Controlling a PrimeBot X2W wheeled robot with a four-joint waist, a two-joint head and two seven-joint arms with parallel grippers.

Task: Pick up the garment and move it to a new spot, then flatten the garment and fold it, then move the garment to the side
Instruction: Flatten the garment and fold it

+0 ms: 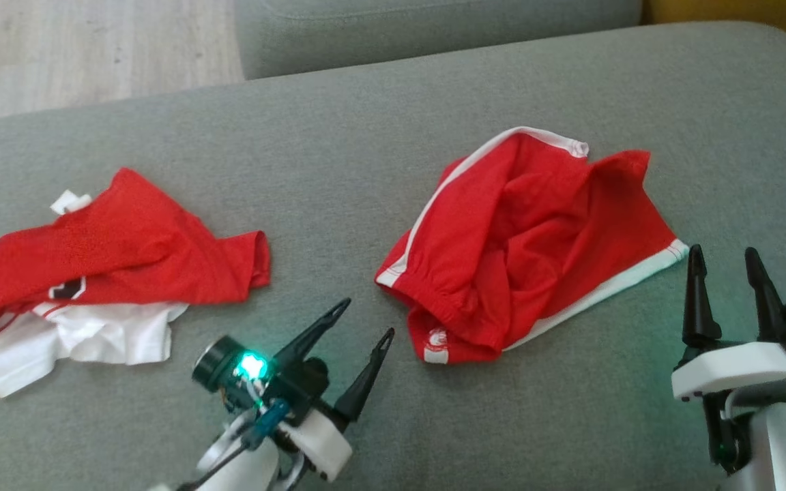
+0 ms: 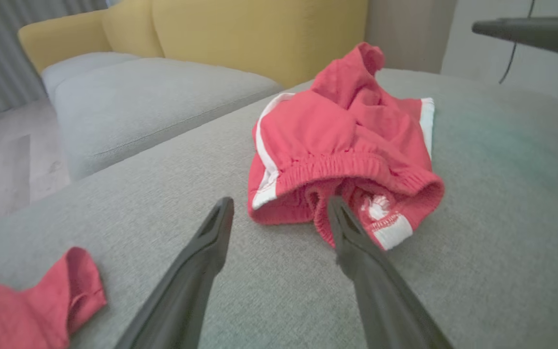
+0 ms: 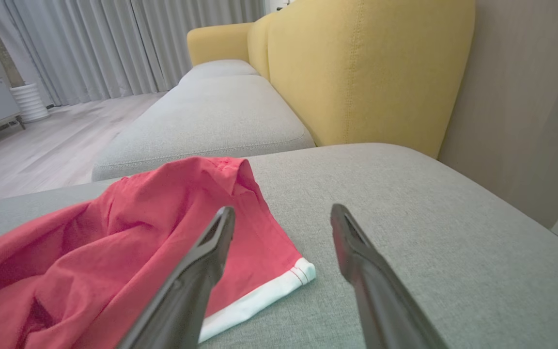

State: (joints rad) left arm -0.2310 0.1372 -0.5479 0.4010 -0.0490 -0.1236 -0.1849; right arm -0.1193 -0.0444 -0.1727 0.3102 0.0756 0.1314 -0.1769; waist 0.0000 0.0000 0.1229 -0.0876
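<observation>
Head view: shirt (image 1: 93, 273) at the cushion's (image 1: 338, 136) left edge. Left gripper (image 1: 368, 316) empty, fingers apart. Red shorts (image 1: 522, 239) crumpled right of centre: light, limp, will sag. Best hold probably the elastic waistband (image 2: 351, 167). Right gripper (image 1: 723, 250) empty, fingers apart, beside the white hem (image 1: 611, 286).

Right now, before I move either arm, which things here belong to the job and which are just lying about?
For the job: red shorts, probably the garment, since both open grippers face them; left gripper; right gripper; grey cushion they lie on.
Lying about: red and white shirt; yellow sofa back; curtains.
</observation>
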